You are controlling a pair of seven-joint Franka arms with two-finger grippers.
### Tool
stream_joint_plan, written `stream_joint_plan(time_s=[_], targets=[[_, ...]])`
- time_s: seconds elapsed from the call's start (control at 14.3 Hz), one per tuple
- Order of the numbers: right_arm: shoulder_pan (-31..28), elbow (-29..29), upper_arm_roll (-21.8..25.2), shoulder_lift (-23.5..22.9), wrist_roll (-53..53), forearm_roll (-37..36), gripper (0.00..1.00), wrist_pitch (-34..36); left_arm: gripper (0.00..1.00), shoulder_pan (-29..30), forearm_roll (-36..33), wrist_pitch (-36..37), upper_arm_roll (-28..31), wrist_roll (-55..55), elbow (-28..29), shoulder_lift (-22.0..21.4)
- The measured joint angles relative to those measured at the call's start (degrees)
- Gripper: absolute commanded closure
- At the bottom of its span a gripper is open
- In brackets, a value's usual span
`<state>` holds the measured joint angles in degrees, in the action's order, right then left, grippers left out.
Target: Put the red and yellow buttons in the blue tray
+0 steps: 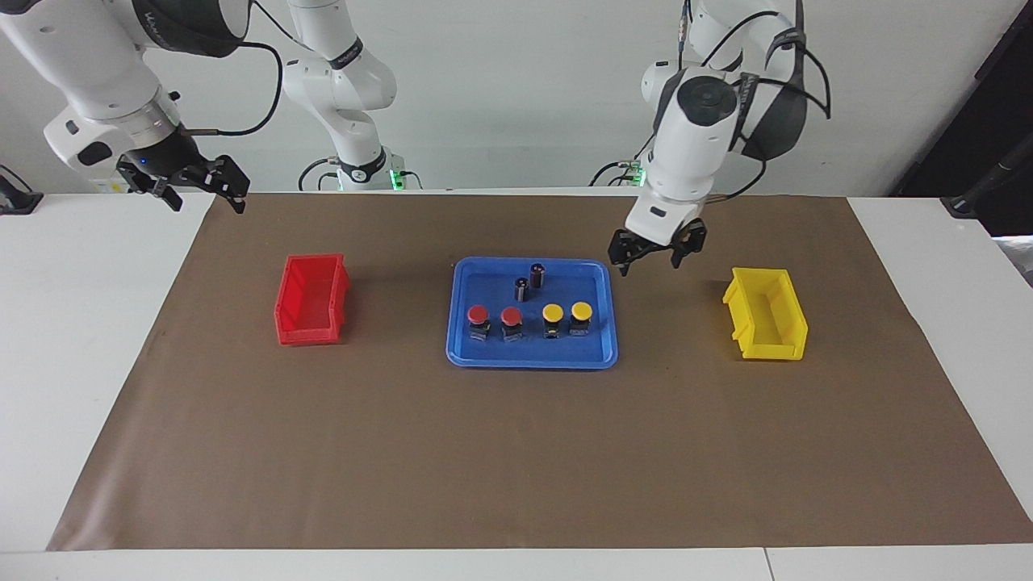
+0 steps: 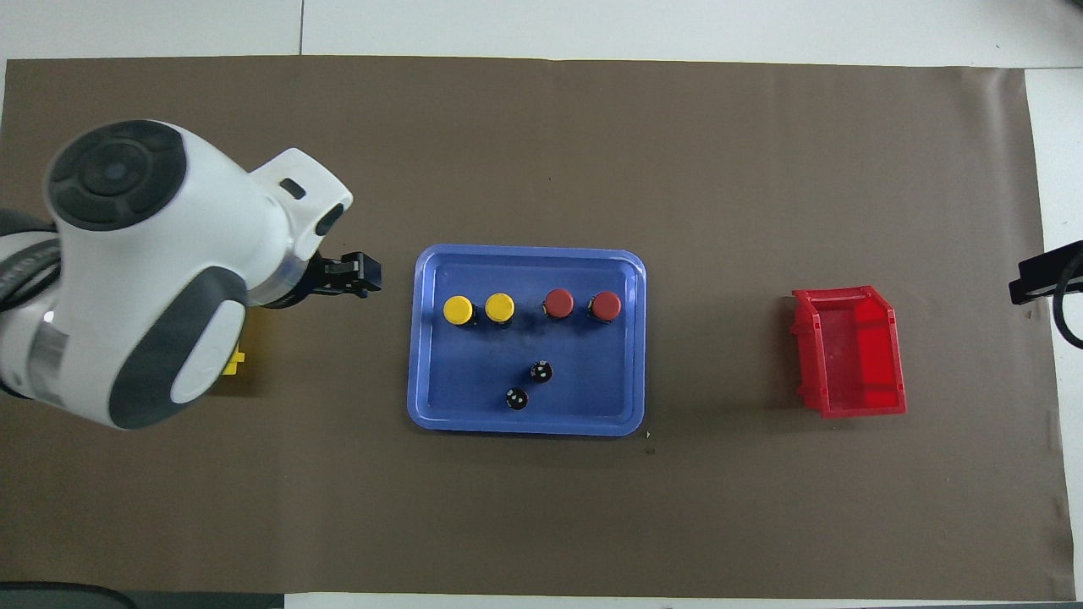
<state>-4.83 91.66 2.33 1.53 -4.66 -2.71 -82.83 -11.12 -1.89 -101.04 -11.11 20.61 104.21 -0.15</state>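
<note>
The blue tray lies mid-mat. In it stand two red buttons and two yellow buttons, upright in one row. My left gripper hangs open and empty in the air, over the mat between the tray and the yellow bin, touching nothing. The right gripper waits open and empty, raised over the table edge at the right arm's end.
Two dark cylinders stand in the tray, nearer to the robots than the buttons. A red bin sits toward the right arm's end. A yellow bin sits toward the left arm's end, mostly covered by the arm in the overhead view.
</note>
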Motion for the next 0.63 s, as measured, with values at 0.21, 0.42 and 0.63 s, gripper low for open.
stream_joint_plan(time_s=[0.21, 0.42, 0.63], targets=[[0.0, 0.0, 0.0, 0.0, 0.0, 0.0, 0.00, 0.0, 0.00, 9.9, 0.2, 3.5, 0.7, -14.0, -0.1, -4.5], [0.0, 0.0, -0.4, 0.0, 0.0, 0.0, 0.00, 0.0, 0.00, 15.2, 2.4, 4.1, 0.9, -19.6, -0.6, -5.2], [0.0, 0.0, -0.6, 0.0, 0.0, 0.0, 0.00, 0.0, 0.00, 15.9, 3.0, 4.9, 0.8, -19.9, -4.0, -4.4]])
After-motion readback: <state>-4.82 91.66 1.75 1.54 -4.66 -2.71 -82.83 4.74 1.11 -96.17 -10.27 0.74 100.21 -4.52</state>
